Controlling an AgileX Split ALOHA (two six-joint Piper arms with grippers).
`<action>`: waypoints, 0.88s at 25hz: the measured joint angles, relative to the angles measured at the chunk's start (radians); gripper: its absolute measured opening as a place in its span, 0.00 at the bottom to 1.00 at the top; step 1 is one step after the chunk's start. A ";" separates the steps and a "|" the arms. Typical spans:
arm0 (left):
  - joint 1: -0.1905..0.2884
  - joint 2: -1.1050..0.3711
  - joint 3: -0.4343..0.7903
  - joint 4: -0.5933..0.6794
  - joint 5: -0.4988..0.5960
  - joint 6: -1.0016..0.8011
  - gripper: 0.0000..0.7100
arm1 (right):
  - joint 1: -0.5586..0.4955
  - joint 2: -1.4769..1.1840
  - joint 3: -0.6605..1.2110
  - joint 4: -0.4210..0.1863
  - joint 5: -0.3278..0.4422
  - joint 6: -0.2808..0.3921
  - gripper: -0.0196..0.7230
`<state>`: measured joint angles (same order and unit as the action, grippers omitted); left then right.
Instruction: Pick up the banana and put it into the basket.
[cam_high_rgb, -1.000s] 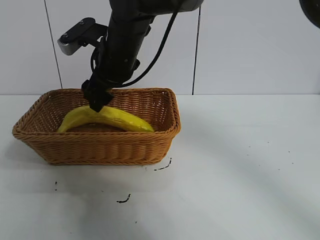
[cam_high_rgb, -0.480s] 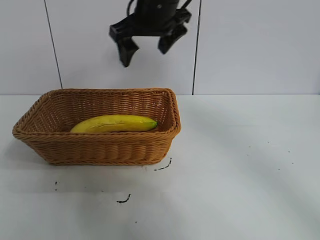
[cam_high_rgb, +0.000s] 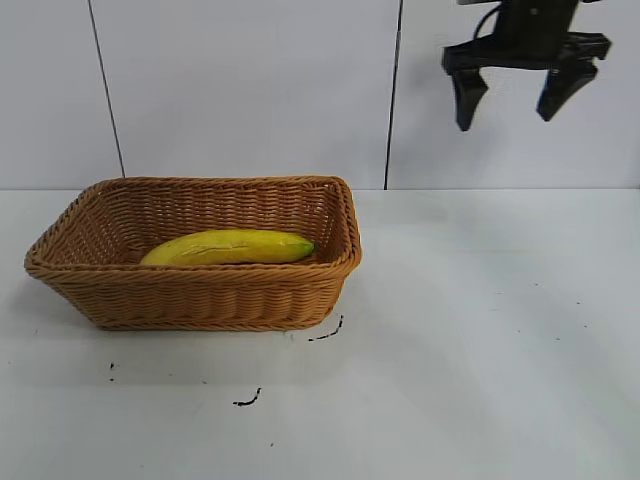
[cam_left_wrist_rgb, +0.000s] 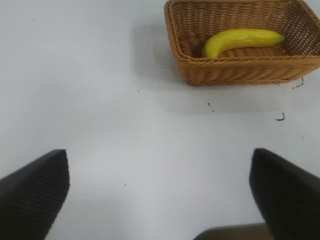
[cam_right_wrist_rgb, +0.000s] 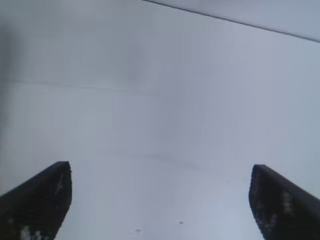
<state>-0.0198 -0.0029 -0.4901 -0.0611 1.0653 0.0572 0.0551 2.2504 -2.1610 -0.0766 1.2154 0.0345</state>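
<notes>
The yellow banana (cam_high_rgb: 228, 246) lies flat inside the tan wicker basket (cam_high_rgb: 200, 295) on the left of the white table. It touches no gripper. My right gripper (cam_high_rgb: 507, 120) hangs high in the air at the upper right, well away from the basket, open and empty. In the right wrist view its gripper (cam_right_wrist_rgb: 160, 167) has its jaws wide apart over bare surface. My left gripper (cam_left_wrist_rgb: 157, 155) is out of the exterior view, open and empty. From afar it sees the basket (cam_left_wrist_rgb: 240, 72) with the banana (cam_left_wrist_rgb: 242, 41) in it.
The white table (cam_high_rgb: 480, 330) carries a few small dark marks (cam_high_rgb: 325, 333) in front of the basket. A white panelled wall (cam_high_rgb: 250, 90) stands behind the table.
The right gripper let go of the banana in the basket, rose, and swung away to the upper right. The banana settled flat in the basket.
</notes>
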 joint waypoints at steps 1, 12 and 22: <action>0.000 0.000 0.000 0.000 0.000 0.000 0.98 | 0.001 -0.002 0.001 0.002 0.001 0.000 0.95; 0.000 0.000 0.000 0.000 0.000 0.000 0.98 | 0.002 -0.232 0.185 0.019 0.000 -0.002 0.95; 0.000 0.000 0.000 0.000 0.000 0.000 0.98 | 0.002 -0.664 0.725 0.049 0.000 -0.004 0.95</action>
<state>-0.0198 -0.0029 -0.4901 -0.0611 1.0653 0.0572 0.0573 1.5860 -1.4356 -0.0279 1.2154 0.0308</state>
